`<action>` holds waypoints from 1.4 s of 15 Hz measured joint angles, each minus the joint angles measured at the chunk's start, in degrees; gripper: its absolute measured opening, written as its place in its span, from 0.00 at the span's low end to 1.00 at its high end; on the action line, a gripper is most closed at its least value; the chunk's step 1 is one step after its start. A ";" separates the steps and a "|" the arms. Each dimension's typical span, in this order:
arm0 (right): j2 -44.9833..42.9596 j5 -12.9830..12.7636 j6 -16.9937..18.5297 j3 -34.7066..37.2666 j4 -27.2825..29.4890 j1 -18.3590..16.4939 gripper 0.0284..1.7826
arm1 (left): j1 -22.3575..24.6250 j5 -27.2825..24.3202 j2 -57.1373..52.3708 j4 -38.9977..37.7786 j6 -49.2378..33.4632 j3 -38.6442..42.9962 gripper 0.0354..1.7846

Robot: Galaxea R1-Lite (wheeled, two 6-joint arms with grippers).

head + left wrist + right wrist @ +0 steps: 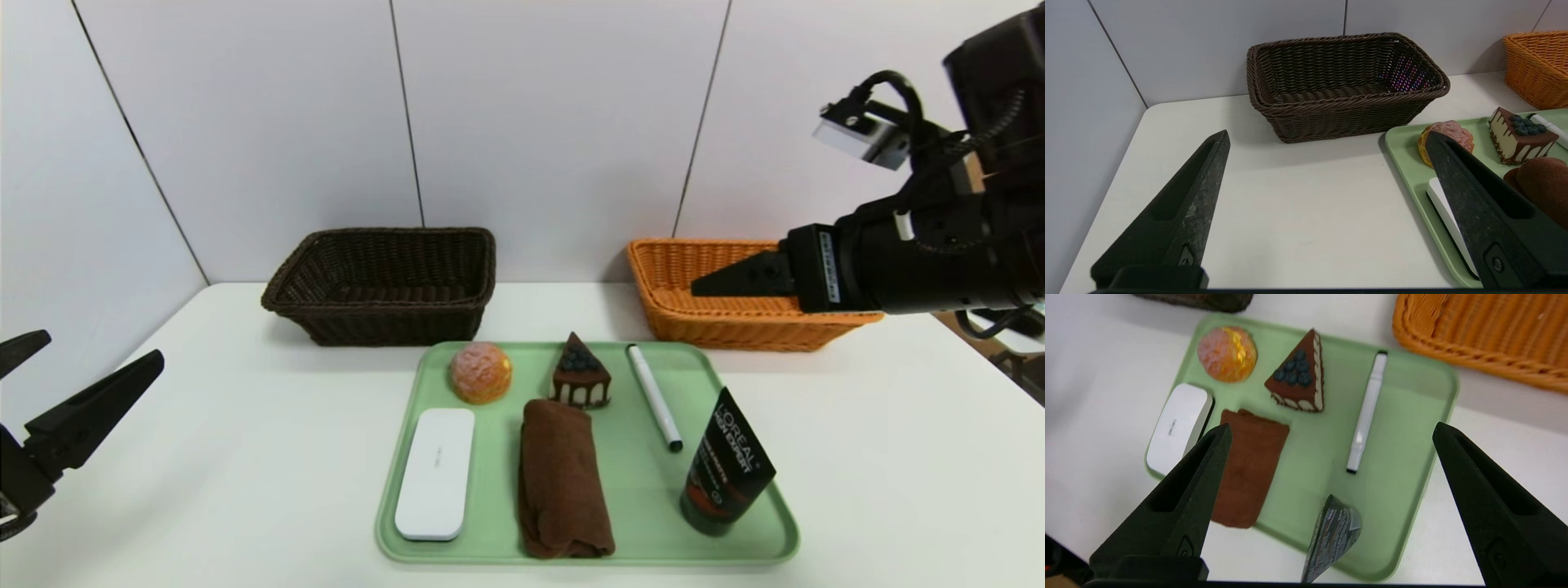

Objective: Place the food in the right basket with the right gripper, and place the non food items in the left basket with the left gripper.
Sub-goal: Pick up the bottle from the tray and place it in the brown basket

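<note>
Tray (759,535) loaded; both baskets hold nothing.
Tray carries bun (481,372), cake slice (580,382), pen (654,397), case (436,473), towel (563,480), tube (727,465). Left gripper (82,367) and right gripper (1331,433) spread, holding nothing.

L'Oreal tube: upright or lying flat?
Upright. The black L'Oreal tube stands cap-down on the green tray, flat crimped end up.

A smooth white table with a rounded corner (204,392) stands pushed up against a pale grey panelled wall (555,122), whose panels are split by thin dark seams (406,114). A second grey wall panel (1081,102) closes the left side. Soft, even light falls across the tabletop.
</note>
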 joint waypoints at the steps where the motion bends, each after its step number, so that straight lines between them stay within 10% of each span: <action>1: 2.50 -0.22 0.80 -3.68 5.55 1.13 0.95 | 0.00 -0.01 0.00 0.05 0.01 0.09 0.94; 4: 7.63 -0.94 1.23 -7.06 12.70 2.95 0.95 | 0.00 -0.01 -0.06 0.13 -0.10 0.38 0.94; 21: 7.46 -4.84 -0.15 9.85 12.96 5.53 0.95 | 0.01 -0.01 -1.10 -0.15 -0.16 4.13 0.94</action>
